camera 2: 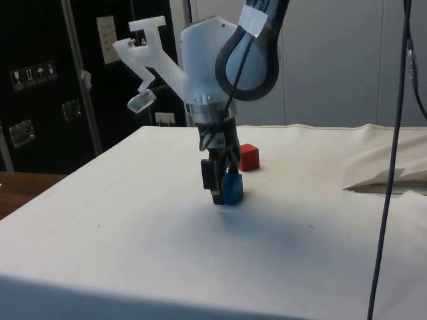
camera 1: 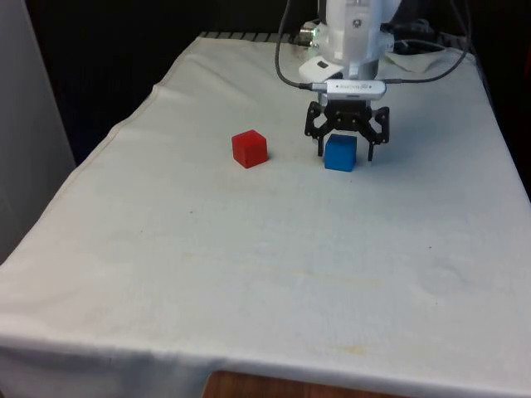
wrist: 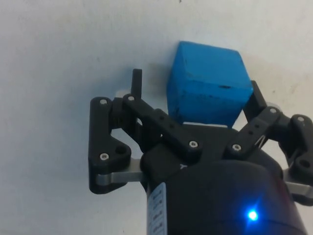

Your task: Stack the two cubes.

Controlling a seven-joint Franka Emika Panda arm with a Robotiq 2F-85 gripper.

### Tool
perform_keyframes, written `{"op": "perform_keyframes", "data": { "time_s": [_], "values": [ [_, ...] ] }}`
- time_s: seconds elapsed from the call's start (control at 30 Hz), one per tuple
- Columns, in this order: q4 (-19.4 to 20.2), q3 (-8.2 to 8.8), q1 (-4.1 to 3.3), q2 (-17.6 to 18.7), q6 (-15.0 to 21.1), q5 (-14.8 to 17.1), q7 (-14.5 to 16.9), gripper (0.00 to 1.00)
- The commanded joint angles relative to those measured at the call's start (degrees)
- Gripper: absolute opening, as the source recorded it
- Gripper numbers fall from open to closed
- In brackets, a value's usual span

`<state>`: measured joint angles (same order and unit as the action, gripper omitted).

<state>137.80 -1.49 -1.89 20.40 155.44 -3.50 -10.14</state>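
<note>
In the front view, reading from the left, the red cube (camera 1: 250, 148) sits on the white cloth (camera 1: 249, 265) of the worktop, with one corner turned toward the camera and all faces clear of any contact. To the front view's right of it, separated by a clear strip of cloth, the blue cube (camera 1: 340, 153) rests flat on the cloth, directly beneath the white arm (camera 1: 355, 33). The black hand (camera 1: 343, 152) is lowered around the blue cube, with one finger on each side of it and the fingertips reaching down close to the cloth. In the side view, the hand (camera 2: 223, 189) hangs vertically from the arm (camera 2: 213, 73), and the blue cube (camera 2: 233, 189) stands on the cloth between the fingers, while the red cube (camera 2: 249, 157) lies farther back, well apart from the hand. In the wrist view, the hand (wrist: 193, 95) is spread: one finger (wrist: 137, 83) stands clear of the blue cube (wrist: 208, 90) with a visible strip of cloth between them, and the other finger lies just beside the opposite face; contact on that side cannot be determined. The blue cube is therefore straddled, not pinched. Both cubes rest on the cloth, side by side, neither on top of the other.
</note>
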Motion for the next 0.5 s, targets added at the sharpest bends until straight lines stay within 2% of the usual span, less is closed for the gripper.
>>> {"op": "perform_keyframes", "data": {
  "time_s": [0.0, 0.47],
  "values": [
    [0.0, -0.06, 0.0, 0.0, 0.34, 0.06, 0.0, 1.0],
    [-0.06, 0.06, -0.06, -0.06, 0.11, -0.11, -0.11, 1.0]
  ]
}}
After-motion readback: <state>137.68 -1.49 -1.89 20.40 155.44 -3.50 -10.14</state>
